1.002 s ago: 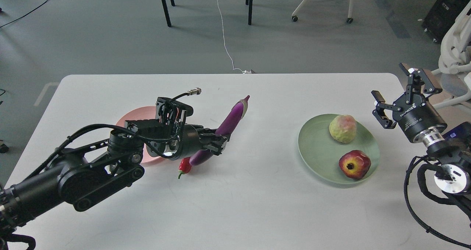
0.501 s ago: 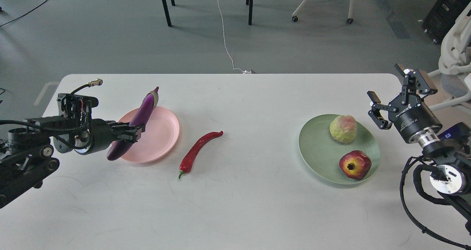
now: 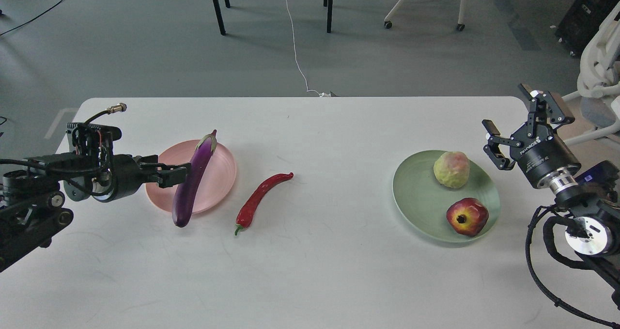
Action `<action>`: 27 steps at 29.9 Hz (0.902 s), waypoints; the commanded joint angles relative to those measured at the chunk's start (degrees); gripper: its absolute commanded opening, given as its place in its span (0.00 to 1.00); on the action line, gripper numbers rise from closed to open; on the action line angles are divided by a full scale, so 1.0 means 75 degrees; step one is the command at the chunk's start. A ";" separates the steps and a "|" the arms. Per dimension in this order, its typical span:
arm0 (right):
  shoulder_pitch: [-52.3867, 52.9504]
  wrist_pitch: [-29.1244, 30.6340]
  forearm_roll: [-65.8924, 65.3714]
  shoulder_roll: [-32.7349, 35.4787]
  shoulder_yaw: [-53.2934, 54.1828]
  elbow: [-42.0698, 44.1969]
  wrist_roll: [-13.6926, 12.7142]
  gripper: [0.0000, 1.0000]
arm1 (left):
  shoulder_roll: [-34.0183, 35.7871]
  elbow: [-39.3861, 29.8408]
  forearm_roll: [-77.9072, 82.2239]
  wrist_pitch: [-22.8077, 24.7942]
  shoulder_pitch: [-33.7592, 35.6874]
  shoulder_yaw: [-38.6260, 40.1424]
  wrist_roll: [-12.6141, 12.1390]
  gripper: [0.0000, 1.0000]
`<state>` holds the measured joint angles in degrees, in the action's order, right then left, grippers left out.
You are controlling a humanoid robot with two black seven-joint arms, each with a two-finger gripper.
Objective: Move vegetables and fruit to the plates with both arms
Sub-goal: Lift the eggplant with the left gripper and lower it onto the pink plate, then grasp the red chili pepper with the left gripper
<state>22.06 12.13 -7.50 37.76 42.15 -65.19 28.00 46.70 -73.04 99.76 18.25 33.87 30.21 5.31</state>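
The purple eggplant (image 3: 193,180) lies slanted across the pink plate (image 3: 218,174), cap at the back, its lower end past the plate's front rim. My left gripper (image 3: 177,173) is open just left of the eggplant, fingertips close to its side. The red chili pepper (image 3: 259,196) lies on the table right of the pink plate. The mint green plate (image 3: 416,193) holds the bumpy green-pink fruit (image 3: 451,169) and the pomegranate (image 3: 467,216). My right gripper (image 3: 506,108) is open and empty, raised right of the green plate.
The white table (image 3: 319,271) carries only the two plates and the chili. Beyond its far edge are the floor, a white cable (image 3: 295,53), table legs and chairs. My right arm's wrist and cables (image 3: 576,222) sit at the table's right edge.
My left arm carried the eggplant from the table's middle to the pink plate, uncovering the chili. The gripper has now opened and the eggplant has dropped onto the plate. The right arm barely moved.
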 commanded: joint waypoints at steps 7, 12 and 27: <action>-0.0035 0.0000 -0.0007 0.0039 -0.0007 -0.0003 0.0000 0.99 | -0.0576 -0.1850 0.0116 0.0039 0.0419 -0.0067 -0.0333 0.96; -0.0070 0.0000 -0.0007 0.0063 -0.0007 -0.0015 0.0000 0.99 | -0.1268 -0.1582 0.0969 0.0039 0.0535 -0.0944 -0.0345 0.92; -0.0175 0.0000 -0.0007 0.0087 0.0087 -0.0050 0.0000 0.99 | -0.2359 -0.0128 0.2577 0.0016 0.0477 -0.1367 0.0006 0.82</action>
<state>20.74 12.13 -7.56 38.41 42.76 -65.64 27.99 29.86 -74.71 119.43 18.35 37.73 20.50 5.23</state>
